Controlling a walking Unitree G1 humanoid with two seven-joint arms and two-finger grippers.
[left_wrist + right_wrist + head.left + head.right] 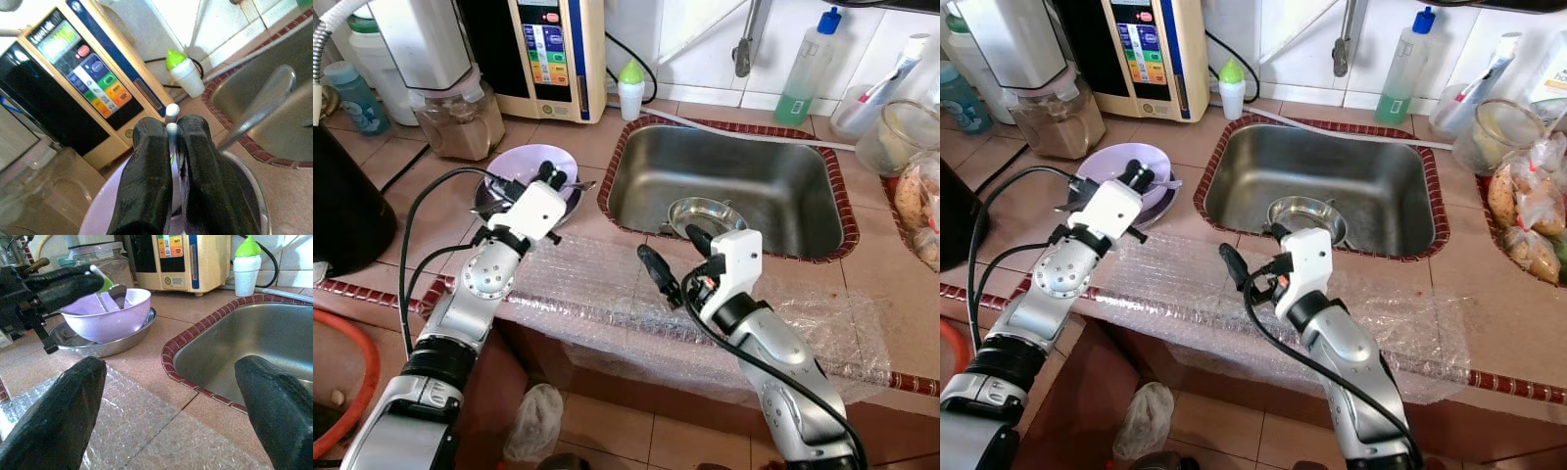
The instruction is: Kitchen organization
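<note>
Two grippers work over a tiled kitchen counter. Left gripper (554, 175) hovers above the lilac bowl (105, 313), fingers pinched tight on a thin utensil handle (170, 128) rising almost upright out of the bowl (the bowl sits in a metal dish (100, 343)). Right gripper (670, 257) waits spread wide near the sink (734, 186), farther from the bowl.

On the tiled worktop (1234, 196), the left hand (1136, 176) hovers over a lilac plastic bowl (1111, 162) sitting in a shallow steel dish (1163, 208). The right hand (1253, 250), fingers spread, hangs above crinkled bubble wrap (1175, 279) near the stainless sink (1332, 181), which holds a small round steel bowl (1307, 217).
</note>
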